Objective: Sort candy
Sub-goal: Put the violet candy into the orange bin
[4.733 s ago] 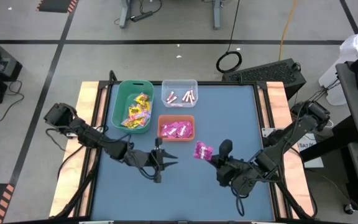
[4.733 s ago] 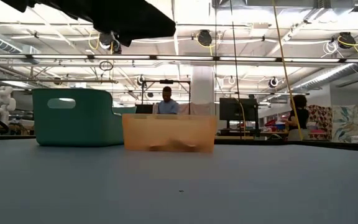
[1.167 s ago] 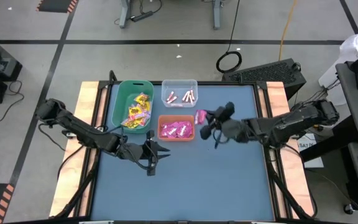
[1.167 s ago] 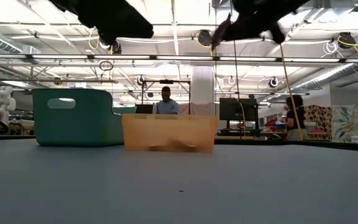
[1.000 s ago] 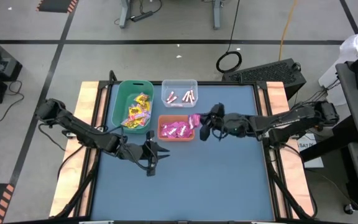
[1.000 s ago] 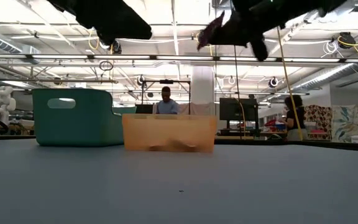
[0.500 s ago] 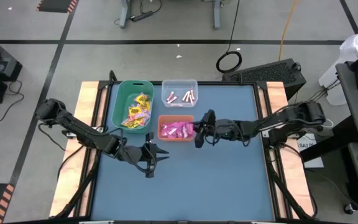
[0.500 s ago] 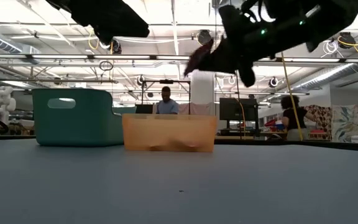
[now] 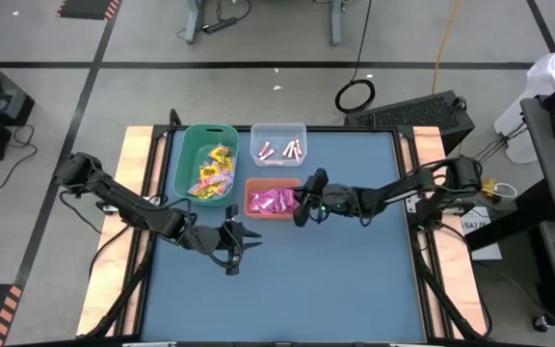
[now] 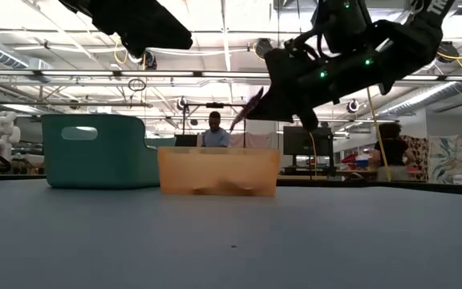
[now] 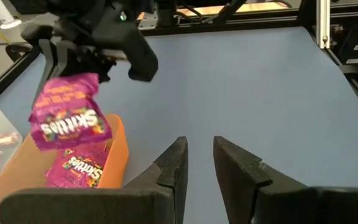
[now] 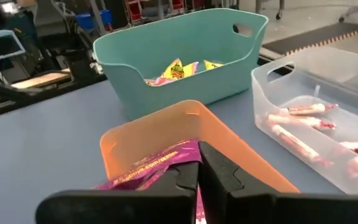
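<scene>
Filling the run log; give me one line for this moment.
right end effector: holds magenta packet over orange bin | left end effector: idle over table, open

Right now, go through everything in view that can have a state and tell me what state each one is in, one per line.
Right gripper: shut on the magenta packet, above the orange bin's edge.
Magenta packet: held in the air, not yet released.
Orange bin: holds magenta packets.
Green bin: holds yellow packets.
Clear bin: holds pale sticks.
Left gripper: open, empty, above the blue table.
</scene>
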